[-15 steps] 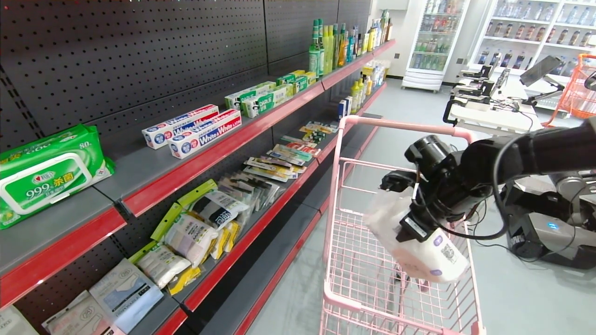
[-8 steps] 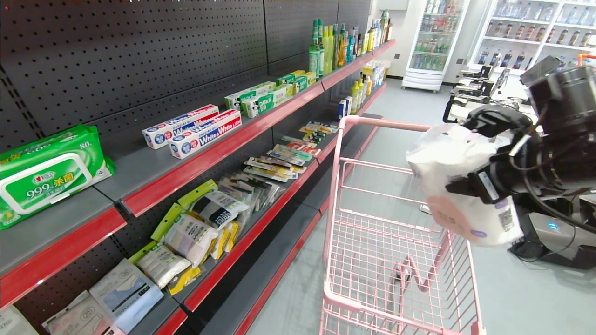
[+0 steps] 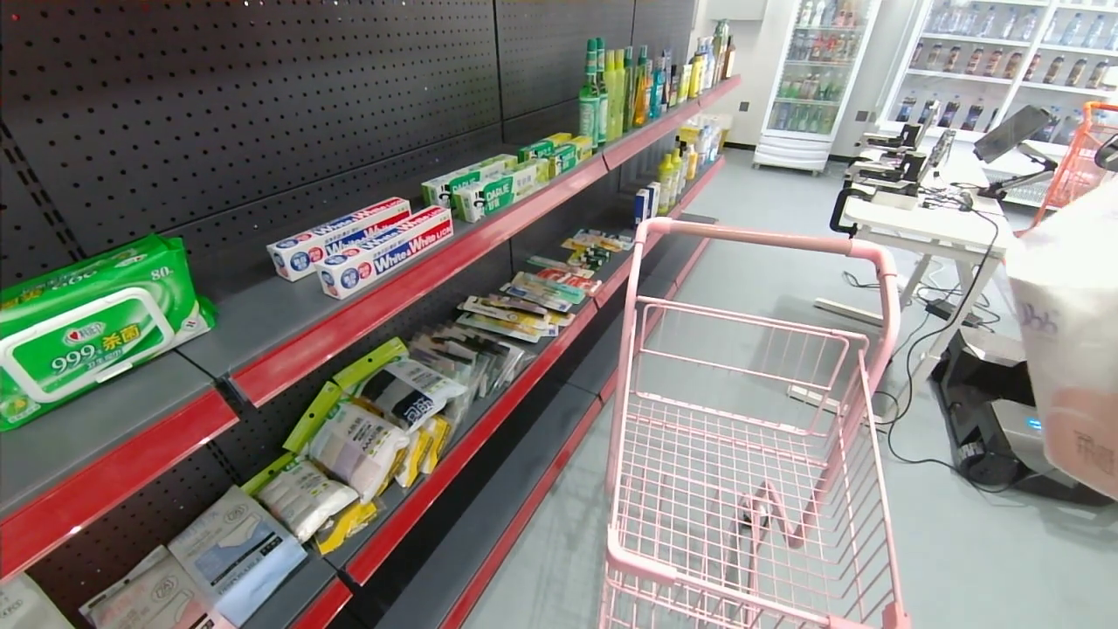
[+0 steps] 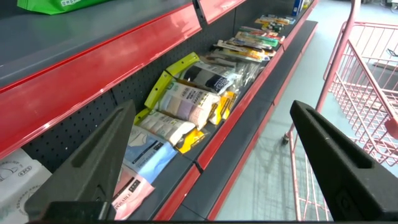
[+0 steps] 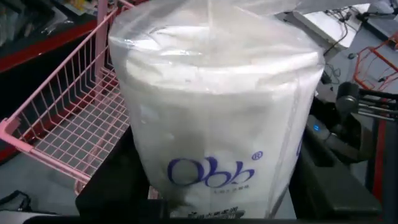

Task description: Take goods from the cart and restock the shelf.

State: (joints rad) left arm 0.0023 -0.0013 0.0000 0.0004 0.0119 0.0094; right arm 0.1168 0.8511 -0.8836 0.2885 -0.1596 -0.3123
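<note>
A white plastic-wrapped pack of paper rolls [image 5: 211, 118] sits between the dark fingers of my right gripper [image 5: 217, 199], which is shut on it. In the head view the pack [image 3: 1070, 332] hangs at the far right edge, right of and above the pink cart [image 3: 751, 236]. The cart's wire basket holds no goods. My left gripper [image 4: 211, 186] is open with nothing between its fingers, low beside the shelf [image 4: 249, 118] and its row of packets. The cart's pink frame [image 4: 367, 68] stands to that gripper's side.
The top shelf [image 3: 393, 293] carries a green wipes pack [image 3: 87, 323], toothpaste boxes [image 3: 367, 240] and bottles [image 3: 611, 87], with bare grey gaps between them. Small packets [image 3: 367, 437] fill the middle shelf. A white desk [image 3: 926, 223] and a drinks fridge [image 3: 812, 79] stand beyond the cart.
My right arm has lifted the pack out of the cart, up and to the right, to the head view's right edge. The cart and shelf goods have not moved.
</note>
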